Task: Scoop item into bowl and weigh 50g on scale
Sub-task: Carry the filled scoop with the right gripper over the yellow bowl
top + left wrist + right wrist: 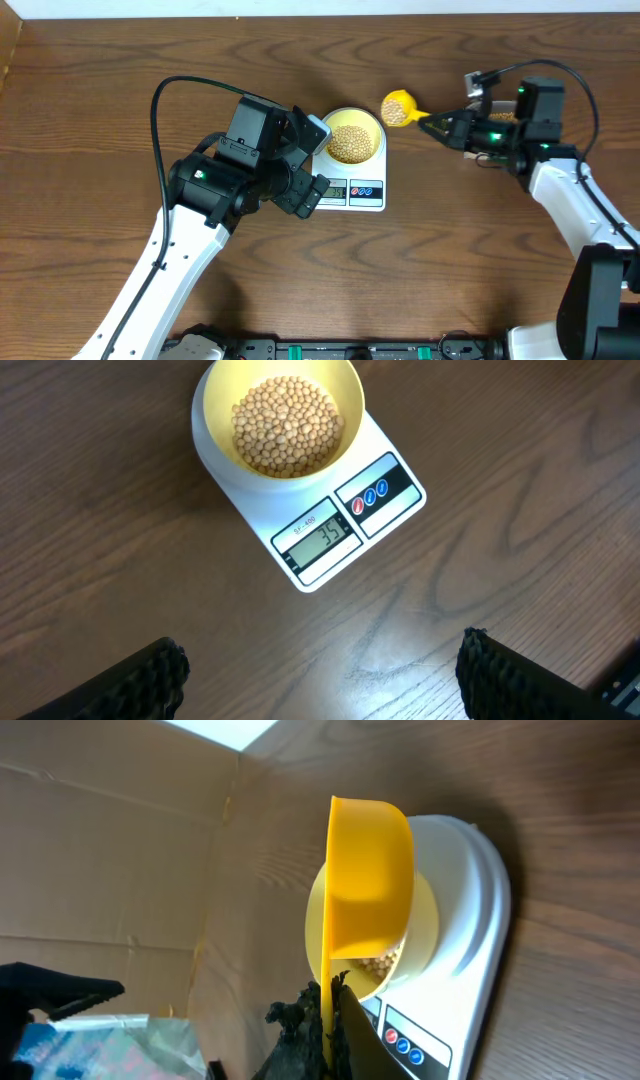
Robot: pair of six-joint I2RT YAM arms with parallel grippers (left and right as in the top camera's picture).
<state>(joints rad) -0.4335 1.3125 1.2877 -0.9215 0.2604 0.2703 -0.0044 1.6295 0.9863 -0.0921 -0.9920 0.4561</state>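
Dark brown wood-grain table (100, 100); all positions are referenced to the scale (346, 193).

Overhead:
- The bowl (378, 124) sits on the scale's platform, on the half away from the display. The beans (352, 142) lie in a heap inside it.
- The left arm's white forearm rises diagonally from the lower left, and its black wrist sits just left of the scale. The left gripper (312, 160) points at the scale's left edge with its jaws spread wide, holding nothing.
- The right arm comes in from the lower right, with the forearm angled up and the wrist turned toward the scale. The right gripper (440, 125) is clenched on the handle of a yellow scoop (397, 108).
- The scoop's cup holds beans and sits just off the scale's far right corner, beside the bowl and not over it.

Left wrist:
- The camera looks down on the scale's display edge, and the LCD reads 35.
- The black fingers (140, 680) sit at the lower corners of the frame, well apart, on the display side of the scale. They are clear of the scale, with bare table between them.

Right wrist:
- The scoop fills the centre of the frame, with the bowl and scale behind it.
- The jaws are pinched on the handle at the bottom edge.
- A cardboard panel (120, 870) stands beyond the scale.
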